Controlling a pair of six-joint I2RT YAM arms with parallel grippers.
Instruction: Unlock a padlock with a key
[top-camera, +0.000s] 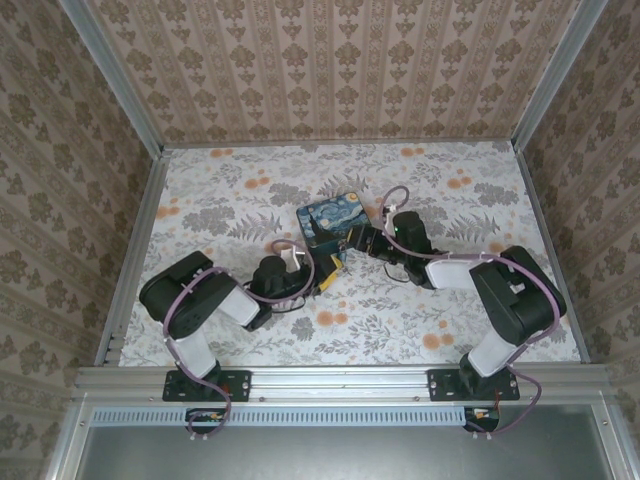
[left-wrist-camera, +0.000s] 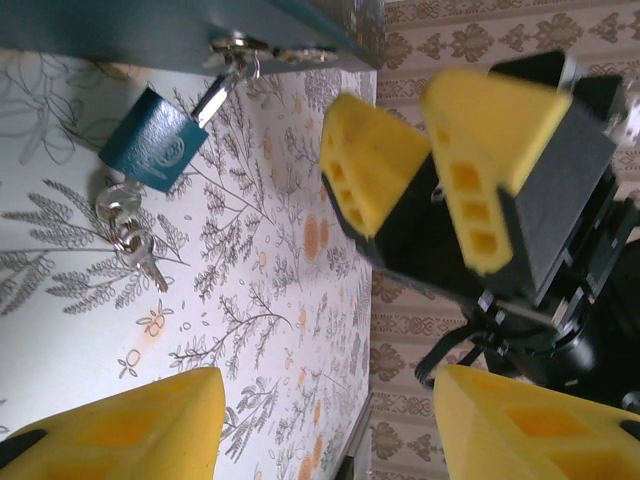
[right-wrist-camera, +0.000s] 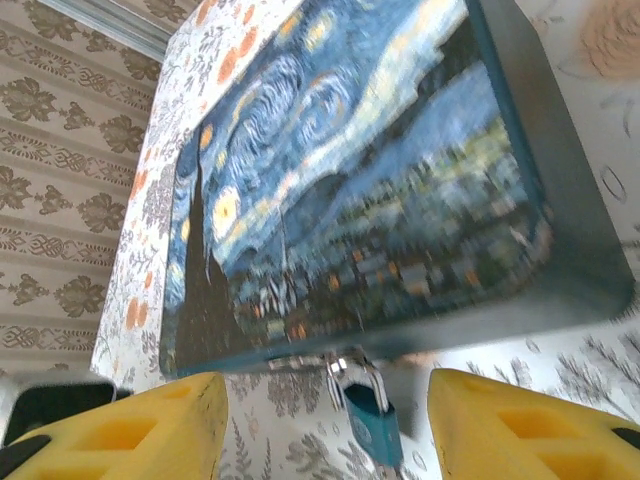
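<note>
The padlock (left-wrist-camera: 152, 150) is small with a teal-blue body. It hangs by its shackle from the hasp (left-wrist-camera: 240, 45) on the side of the night-sky box (top-camera: 332, 224). The key (left-wrist-camera: 138, 246) is in the bottom of the padlock, on a ring with another key, and neither gripper touches it. My left gripper (left-wrist-camera: 325, 430) is open and back from both, with only floor between its yellow fingers. My right gripper (right-wrist-camera: 325, 430) is open at the box's side. The padlock (right-wrist-camera: 375, 428) hangs between and beyond its fingers, ungripped. In the left wrist view the right gripper's fingers (left-wrist-camera: 365, 170) hover close by.
The two grippers (top-camera: 328, 268) (top-camera: 352, 240) nearly meet at the box's near corner in the middle of the table. Patterned walls and metal rails (top-camera: 135, 250) enclose the floor on three sides. Purple cables loop over both arms.
</note>
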